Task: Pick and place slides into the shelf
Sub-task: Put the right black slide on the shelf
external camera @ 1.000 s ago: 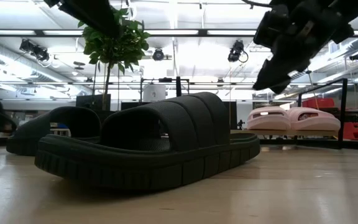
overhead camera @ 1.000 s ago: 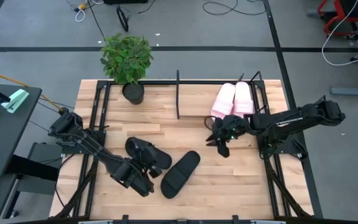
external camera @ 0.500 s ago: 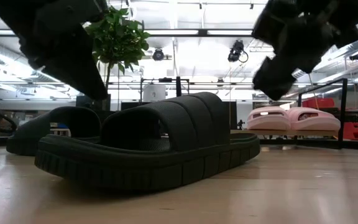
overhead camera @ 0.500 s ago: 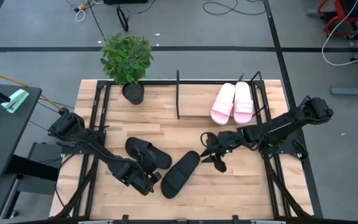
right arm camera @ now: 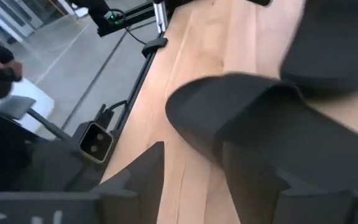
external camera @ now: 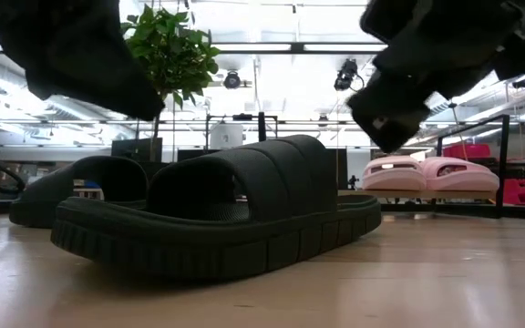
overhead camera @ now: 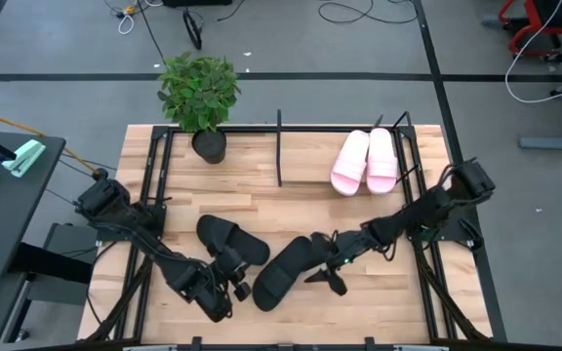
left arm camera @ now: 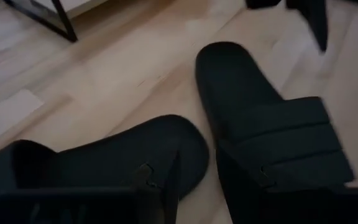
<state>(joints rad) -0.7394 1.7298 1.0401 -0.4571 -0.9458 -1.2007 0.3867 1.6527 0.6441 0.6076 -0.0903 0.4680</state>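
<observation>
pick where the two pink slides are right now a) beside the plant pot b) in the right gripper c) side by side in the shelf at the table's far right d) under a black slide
c, the pink slides lie paired inside the shelf, clear of both grippers.

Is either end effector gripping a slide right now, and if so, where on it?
Nothing is held. The right end effector is open beside the nearer black slide; the left end effector is by the other black slide, holding nothing.
</observation>
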